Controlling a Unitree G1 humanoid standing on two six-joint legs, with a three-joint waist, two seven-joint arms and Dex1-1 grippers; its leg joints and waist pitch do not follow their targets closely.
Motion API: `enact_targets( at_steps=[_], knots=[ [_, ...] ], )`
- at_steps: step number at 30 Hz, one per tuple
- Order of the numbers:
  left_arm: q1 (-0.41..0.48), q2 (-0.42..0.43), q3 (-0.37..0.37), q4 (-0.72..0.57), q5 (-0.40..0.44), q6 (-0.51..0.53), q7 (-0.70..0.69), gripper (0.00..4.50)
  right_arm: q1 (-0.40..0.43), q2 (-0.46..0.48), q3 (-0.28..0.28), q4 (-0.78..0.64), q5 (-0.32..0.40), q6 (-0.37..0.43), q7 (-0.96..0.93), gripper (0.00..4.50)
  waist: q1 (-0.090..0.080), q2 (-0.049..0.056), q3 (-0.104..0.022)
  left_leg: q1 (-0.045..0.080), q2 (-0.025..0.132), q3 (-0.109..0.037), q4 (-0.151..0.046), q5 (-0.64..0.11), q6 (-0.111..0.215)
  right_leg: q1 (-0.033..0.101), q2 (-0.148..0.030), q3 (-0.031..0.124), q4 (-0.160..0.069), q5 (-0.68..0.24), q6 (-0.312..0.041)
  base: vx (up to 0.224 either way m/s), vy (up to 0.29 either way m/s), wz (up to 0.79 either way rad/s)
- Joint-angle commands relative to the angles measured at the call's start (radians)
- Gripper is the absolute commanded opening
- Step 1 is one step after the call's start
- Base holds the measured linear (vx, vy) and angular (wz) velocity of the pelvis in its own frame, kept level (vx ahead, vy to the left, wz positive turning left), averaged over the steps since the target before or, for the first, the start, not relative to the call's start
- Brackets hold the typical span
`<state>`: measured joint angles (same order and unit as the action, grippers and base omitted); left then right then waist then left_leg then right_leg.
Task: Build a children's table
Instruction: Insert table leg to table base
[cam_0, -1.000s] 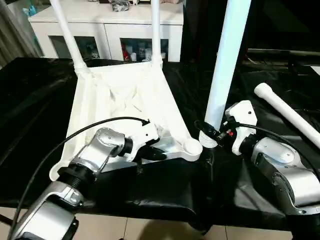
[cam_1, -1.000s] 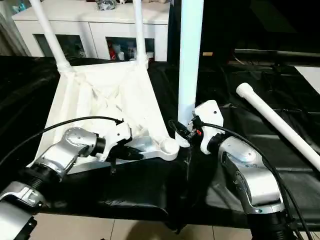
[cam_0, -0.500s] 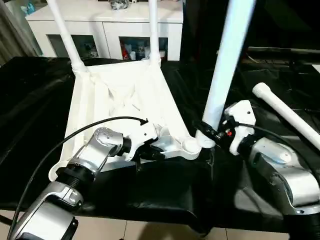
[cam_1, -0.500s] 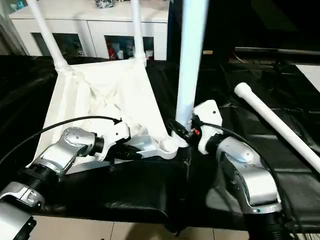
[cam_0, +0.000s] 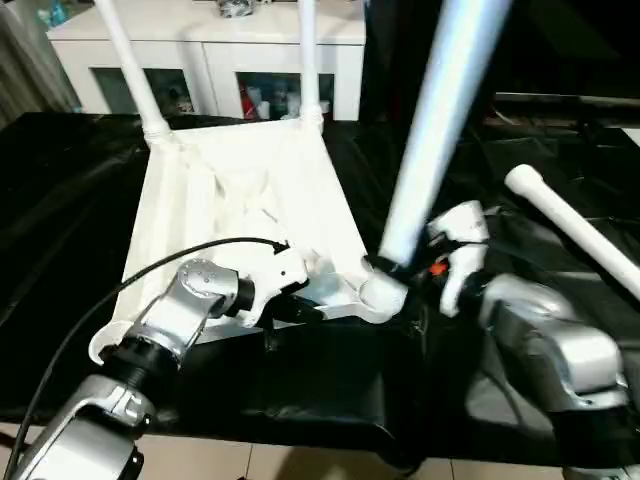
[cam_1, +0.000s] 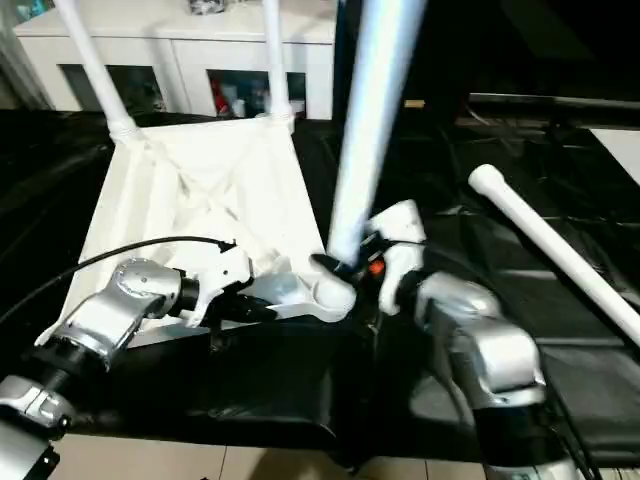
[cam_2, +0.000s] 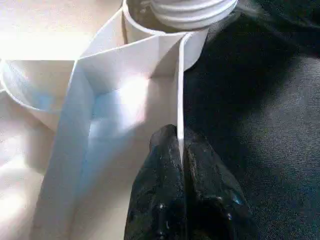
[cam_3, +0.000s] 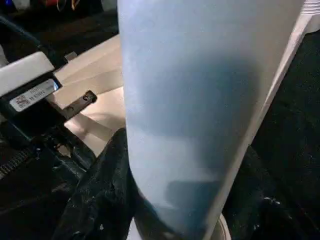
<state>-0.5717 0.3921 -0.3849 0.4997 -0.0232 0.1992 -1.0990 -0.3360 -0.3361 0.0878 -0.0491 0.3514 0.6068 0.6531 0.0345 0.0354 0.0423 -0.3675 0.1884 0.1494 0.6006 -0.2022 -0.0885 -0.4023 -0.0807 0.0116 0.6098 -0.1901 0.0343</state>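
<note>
**Third leg at the near-right socket, tabletop clamped by the other arm**

The tabletop (cam_0: 240, 215) lies underside up on the black-covered table (cam_0: 60, 200), its X-braced ribs facing the camera. Two legs (cam_0: 130, 65) stand upright in the two corner sockets on the far side of the tabletop, nearest the white cabinet (cam_0: 215, 60).

The left gripper (cam_2: 182, 150) is closed on a thin rib wall of the tabletop, one black finger (cam_2: 160, 195) on each side of it, just beside the near-right corner socket (cam_0: 382, 293).

The right gripper (cam_3: 175, 210) is clamped around the lower part of a third leg (cam_0: 435, 120), its fingers (cam_3: 107, 200) pressed on either side of the tube. This leg tilts, its upper end leaning away from the tabletop. Its threaded lower end (cam_2: 192, 10) sits at the mouth of the near-right socket; whether it is fully seated cannot be told.

A fourth leg (cam_0: 575, 235) lies loose on the black cover, well apart from the tabletop, on the right arm's side of it.
</note>
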Motion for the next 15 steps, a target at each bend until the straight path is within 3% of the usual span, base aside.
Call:
enact_targets(
  at_steps=[1,4,7,12,13,14,15],
  knots=[
    [0.034,-0.007,0.013,0.006,-0.003,0.011,0.022,0.0,-0.007,-0.007,0.006,0.028,-0.015,0.011,-0.008,1.85,0.002,-0.013,-0.056,0.003,0.011,0.014,-0.078,-0.165,-0.003,0.049,-0.024,0.009,-0.064,-0.101,-0.242,0.0,0.0,0.0],
    [0.038,-0.015,0.023,-0.009,-0.008,0.015,0.036,0.0,-0.024,-0.012,0.015,0.048,-0.026,0.014,-0.01,1.85,0.001,-0.015,-0.054,0.002,0.012,0.016,-0.08,-0.179,-0.005,0.047,-0.024,0.01,-0.068,-0.155,-0.229,0.0,0.0,0.0],
    [0.043,-0.012,0.026,-0.025,-0.01,0.009,0.026,0.0,-0.05,-0.004,0.021,0.104,-0.059,-0.046,-0.02,1.85,0.001,-0.015,-0.055,0.003,0.013,0.016,-0.08,-0.182,-0.007,0.043,-0.025,0.01,-0.069,-0.176,-0.221,0.0,0.0,0.0],
    [0.052,-0.009,0.028,-0.042,-0.015,0.014,0.022,0.0,-0.069,0.011,0.018,0.153,-0.06,-0.059,-0.017,1.85,0.001,-0.016,-0.058,0.0,0.01,0.018,-0.075,-0.13,0.006,0.048,-0.022,0.009,-0.062,-0.089,-0.231,0.0,0.0,0.0],
    [0.053,-0.01,0.029,-0.042,-0.015,0.015,0.022,0.0,-0.07,0.012,0.019,0.156,-0.059,-0.06,-0.016,1.85,0.001,-0.016,-0.058,0.0,0.01,0.018,-0.075,-0.131,0.007,0.048,-0.022,0.009,-0.062,-0.088,-0.232,0.0,0.0,0.0],
    [0.054,-0.01,0.028,-0.047,-0.016,0.018,0.017,0.0,-0.072,0.02,0.015,0.166,-0.049,-0.059,-0.01,1.85,-0.001,-0.024,-0.057,-0.001,0.01,0.02,-0.075,-0.143,0.011,0.048,-0.022,0.008,-0.065,-0.106,-0.233,0.0,0.0,0.0],
    [0.055,-0.01,0.026,-0.049,-0.017,0.019,0.013,0.0,-0.073,0.023,0.013,0.17,-0.044,-0.058,-0.007,1.85,0.0,-0.021,-0.055,0.0,0.01,0.02,-0.077,-0.157,0.01,0.047,-0.024,0.009,-0.067,-0.142,-0.229,0.0,0.0,0.0]
  ],
)
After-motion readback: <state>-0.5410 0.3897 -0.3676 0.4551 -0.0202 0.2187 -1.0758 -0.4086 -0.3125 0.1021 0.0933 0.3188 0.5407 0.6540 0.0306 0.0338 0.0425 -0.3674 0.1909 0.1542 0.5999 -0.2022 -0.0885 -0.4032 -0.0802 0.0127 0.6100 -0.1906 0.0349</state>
